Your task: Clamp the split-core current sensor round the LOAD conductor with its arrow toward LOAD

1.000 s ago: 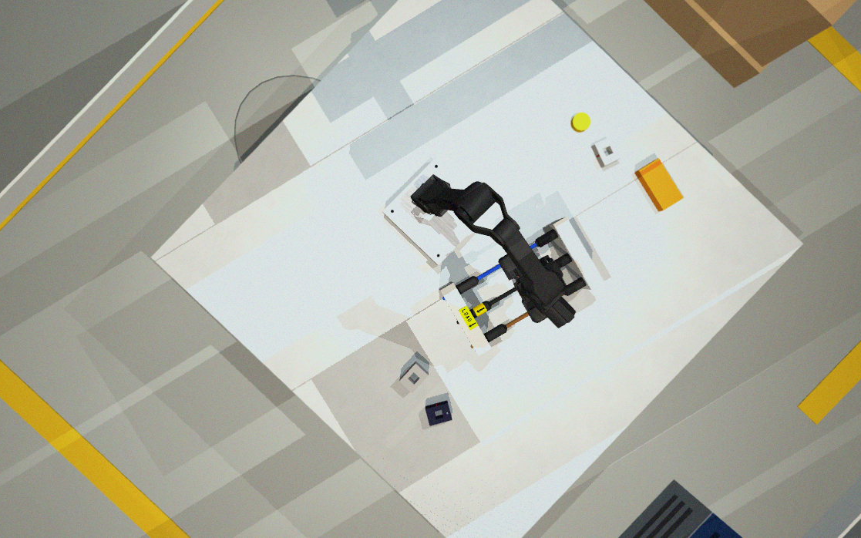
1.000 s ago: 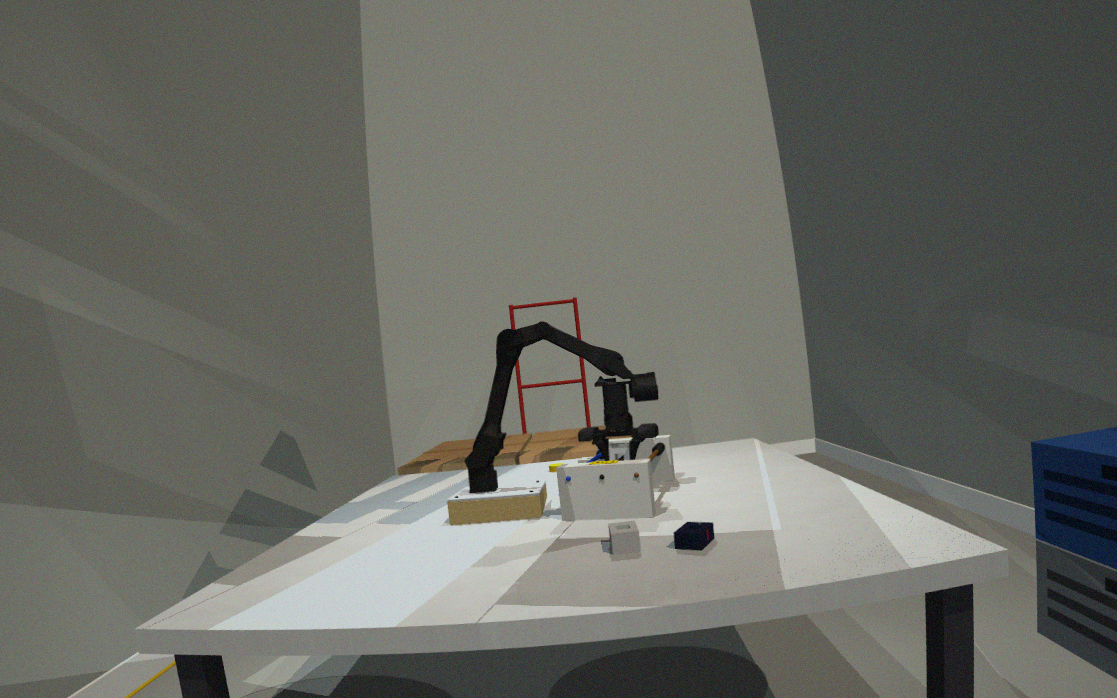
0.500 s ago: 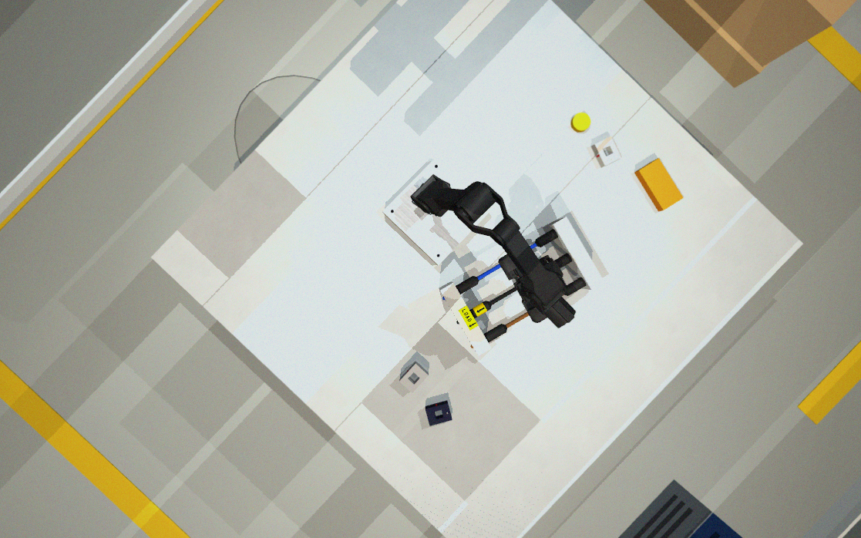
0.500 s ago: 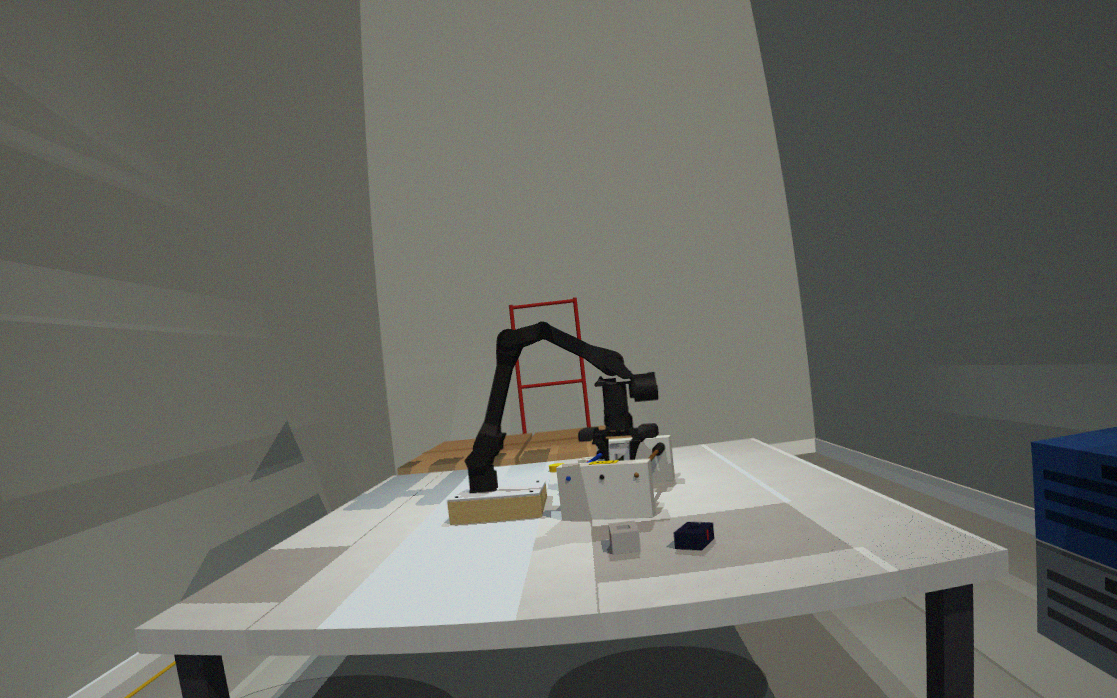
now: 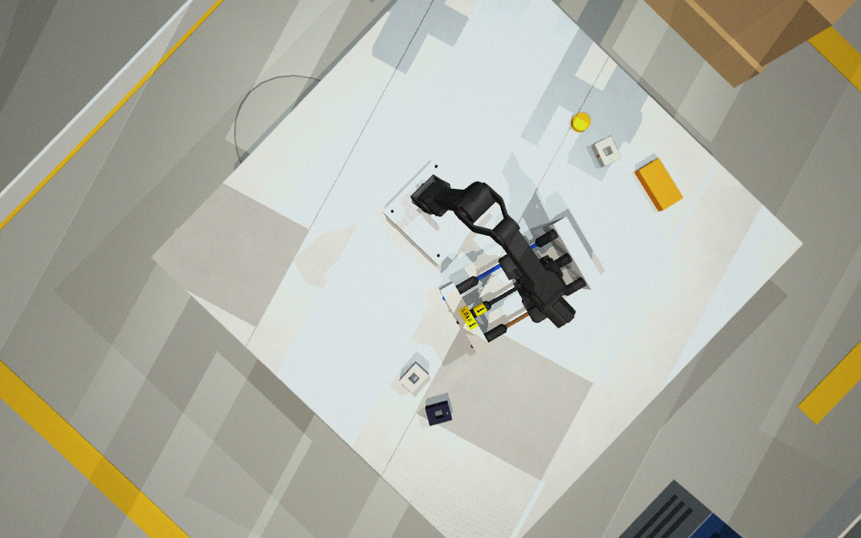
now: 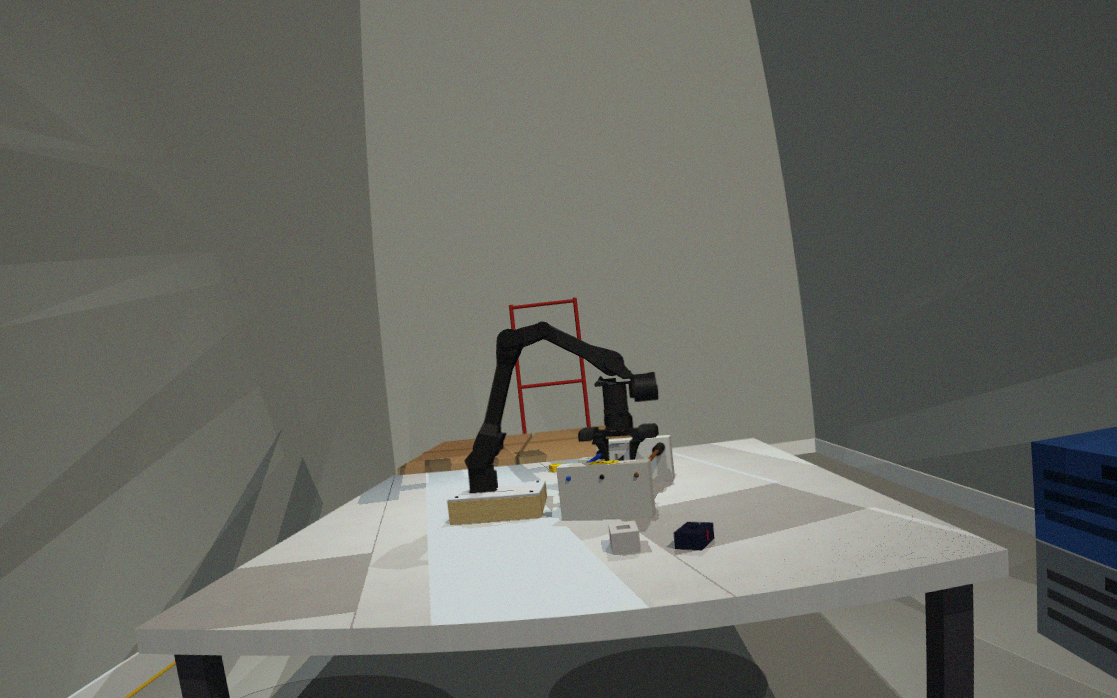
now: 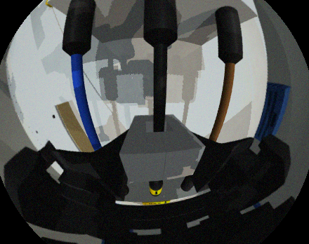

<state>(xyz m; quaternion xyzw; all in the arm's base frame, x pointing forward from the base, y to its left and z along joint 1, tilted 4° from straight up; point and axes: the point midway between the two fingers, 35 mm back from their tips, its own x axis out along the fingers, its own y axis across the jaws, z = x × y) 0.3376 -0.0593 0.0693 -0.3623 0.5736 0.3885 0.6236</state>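
Note:
The current sensor (image 7: 142, 163) (image 6: 620, 447) is a grey-white block round the black middle conductor (image 7: 160, 80) (image 5: 503, 296), which runs into its window. Its two halves look together, with a thin seam. My gripper (image 7: 154, 130) (image 6: 620, 450) is shut on the sensor, one finger on each side. The yellow LOAD marker (image 5: 468, 316) (image 7: 156, 202) is on the near end plate (image 6: 604, 495), and a yellow tag (image 5: 479, 309) (image 7: 155, 191) is on that conductor's end. The sensor's own arrow cannot be read. In the top view the arm hides the sensor.
A blue conductor (image 7: 77, 77) and a brown conductor (image 7: 227, 91) flank the black one. A white block (image 5: 405, 378) (image 6: 624, 541) and a navy block (image 5: 431, 414) (image 6: 692, 537) stand near the end plate. Another white block (image 5: 598, 148), a yellow cylinder (image 5: 580, 122) and an orange block (image 5: 660, 185) stand farther off.

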